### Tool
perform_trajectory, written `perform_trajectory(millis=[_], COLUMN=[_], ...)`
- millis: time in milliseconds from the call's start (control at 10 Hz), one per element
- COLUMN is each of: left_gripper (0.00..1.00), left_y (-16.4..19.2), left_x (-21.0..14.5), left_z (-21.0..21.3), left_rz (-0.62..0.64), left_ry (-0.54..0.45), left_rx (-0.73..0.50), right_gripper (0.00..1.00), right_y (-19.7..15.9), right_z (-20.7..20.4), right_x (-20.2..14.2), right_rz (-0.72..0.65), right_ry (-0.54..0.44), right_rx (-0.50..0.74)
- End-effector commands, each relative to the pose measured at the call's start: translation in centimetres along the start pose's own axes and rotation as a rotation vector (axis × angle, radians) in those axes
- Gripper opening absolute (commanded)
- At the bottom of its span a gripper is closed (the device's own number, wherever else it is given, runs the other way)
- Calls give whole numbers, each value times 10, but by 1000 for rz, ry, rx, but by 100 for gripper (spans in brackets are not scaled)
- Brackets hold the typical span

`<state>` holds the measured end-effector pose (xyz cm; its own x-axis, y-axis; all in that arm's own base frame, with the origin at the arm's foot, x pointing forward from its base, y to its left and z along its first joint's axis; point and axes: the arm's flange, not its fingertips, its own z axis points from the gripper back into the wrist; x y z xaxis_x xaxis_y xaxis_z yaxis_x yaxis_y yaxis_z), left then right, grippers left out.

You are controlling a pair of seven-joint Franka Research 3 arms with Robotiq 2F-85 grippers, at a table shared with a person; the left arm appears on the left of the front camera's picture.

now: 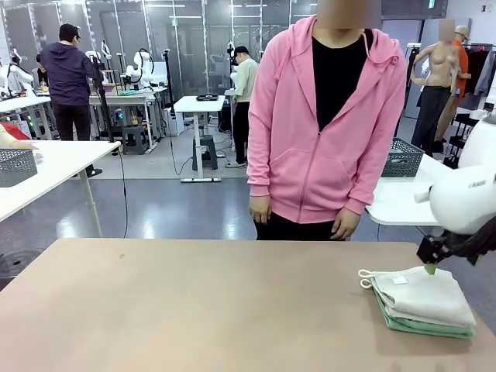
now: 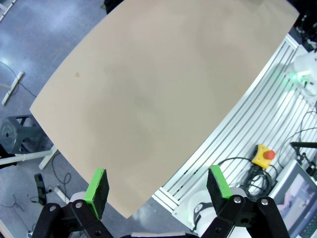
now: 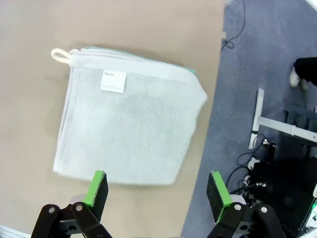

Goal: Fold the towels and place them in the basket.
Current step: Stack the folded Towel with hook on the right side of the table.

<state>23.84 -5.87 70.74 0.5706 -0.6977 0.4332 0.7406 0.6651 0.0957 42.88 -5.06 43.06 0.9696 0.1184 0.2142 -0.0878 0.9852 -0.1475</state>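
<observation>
Two folded towels lie stacked at the table's right side. The cream-white towel point(image 1: 425, 294) is on top, with its loop point(image 1: 365, 277) pointing left, and the mint green towel point(image 1: 422, 327) is under it. In the right wrist view the cream-white towel point(image 3: 129, 114) has a white label, with a green sliver along its far edge. My right gripper point(image 3: 158, 191) hangs open above this stack, with nothing between its fingers; from the front it point(image 1: 430, 266) is just behind the stack. My left gripper point(image 2: 156, 186) is open over the bare table point(image 2: 148, 99). No grey towels are in view.
A person in a pink hoodie point(image 1: 322, 132) stands at the far edge, arms down. One dark grey mesh basket point(image 1: 403, 157) sits on a white side table behind them at the right, and another basket point(image 1: 15, 164) on the left side table. The stack lies close to the table's right edge point(image 3: 214, 99).
</observation>
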Motion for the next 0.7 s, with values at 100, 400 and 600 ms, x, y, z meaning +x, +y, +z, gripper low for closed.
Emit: perform_trajectory(millis=[100, 400, 600], left_gripper=[100, 100, 100], left_y=[0, 0, 0], left_x=[-1, -1, -1], left_z=[0, 0, 0], left_rz=[-3, -3, -3], left_ry=[0, 0, 0], left_rx=[9, 9, 9], right_gripper=[100, 100, 100], right_y=[-29, -33, -21], right_z=[134, 239, 293], right_x=[-30, -59, -94], right_rz=[77, 181, 320], right_ry=[-75, -156, -161], right_rx=[77, 143, 226])
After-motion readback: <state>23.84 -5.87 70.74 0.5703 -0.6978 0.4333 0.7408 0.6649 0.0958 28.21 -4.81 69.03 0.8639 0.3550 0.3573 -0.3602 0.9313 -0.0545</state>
